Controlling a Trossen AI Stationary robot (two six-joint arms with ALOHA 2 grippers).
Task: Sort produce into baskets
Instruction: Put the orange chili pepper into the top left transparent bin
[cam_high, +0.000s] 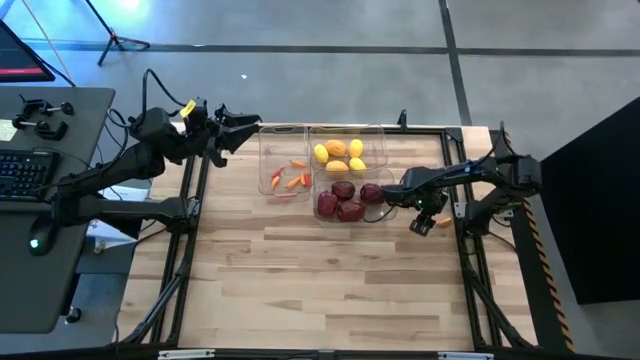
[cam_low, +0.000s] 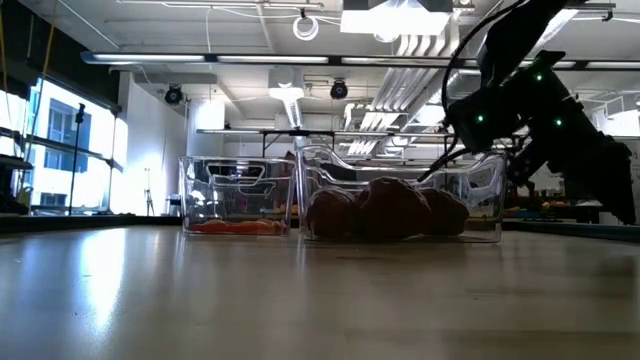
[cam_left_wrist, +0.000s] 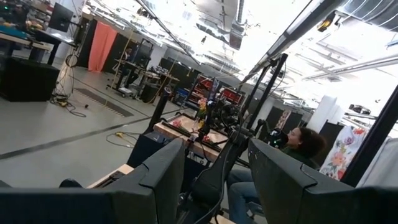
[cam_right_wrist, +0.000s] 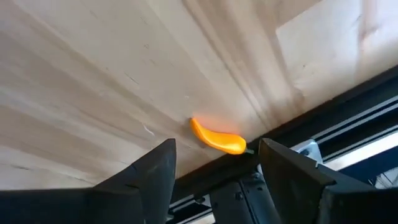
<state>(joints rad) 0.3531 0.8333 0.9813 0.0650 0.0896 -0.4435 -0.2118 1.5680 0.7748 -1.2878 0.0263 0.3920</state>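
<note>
An orange pepper (cam_right_wrist: 217, 138) lies on the wooden table by a dark rail (cam_right_wrist: 348, 118), near the table's right edge (cam_high: 424, 227). My right gripper (cam_right_wrist: 217, 165) hovers open just above it, pointing steeply down, one finger to each side, touching nothing. Three clear baskets stand at the far middle: one (cam_high: 283, 160) holds red and orange peppers, one (cam_high: 345, 150) yellow and orange fruits, one (cam_high: 350, 200) dark red rounds. My left gripper (cam_high: 245, 125) waits raised and open past the far left corner, with nothing between its fingers (cam_left_wrist: 161, 180).
Bare wood fills the table's near half (cam_high: 320, 290). The dark frame rail (cam_high: 462, 220) runs along the right edge close to the pepper. The basket of dark red rounds (cam_low: 400, 210) stands just left of my right arm (cam_low: 560, 130). A person (cam_left_wrist: 298, 146) sits in the room beyond.
</note>
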